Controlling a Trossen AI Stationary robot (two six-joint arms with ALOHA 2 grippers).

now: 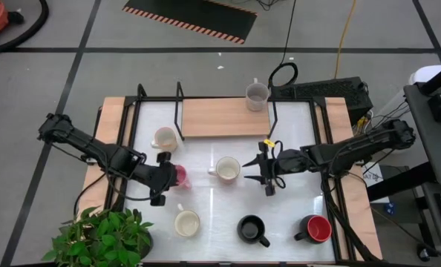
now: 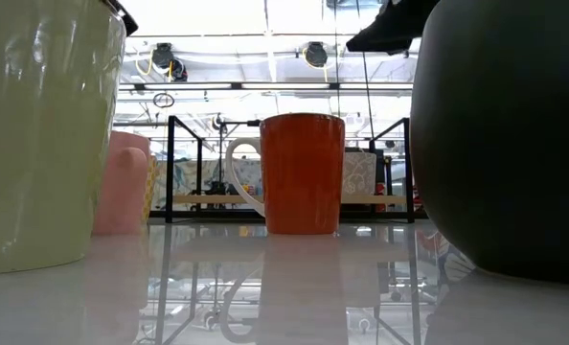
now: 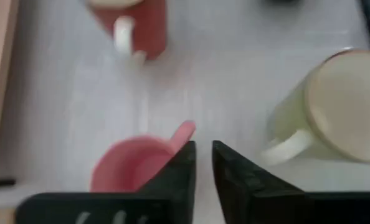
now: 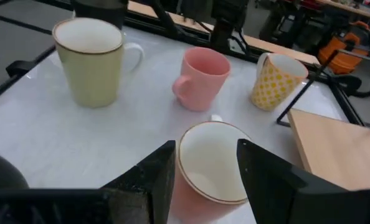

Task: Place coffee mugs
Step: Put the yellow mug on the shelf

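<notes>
Your left gripper (image 1: 163, 178) hangs by the pink mug (image 1: 180, 176), fingers nearly closed beside its handle, gripping nothing. Your right gripper (image 4: 203, 163) points at the reddish mug (image 1: 227, 168) mid-desk, jaws not clamped. One grey mug (image 1: 256, 95) sits on the back wooden shelf (image 1: 213, 117); remaining mugs wait. No legible writing.

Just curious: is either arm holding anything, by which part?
Nothing held: left end effector sits beside the pink ceramic mug; right end effector faces the reddish ceramic mug.
</notes>
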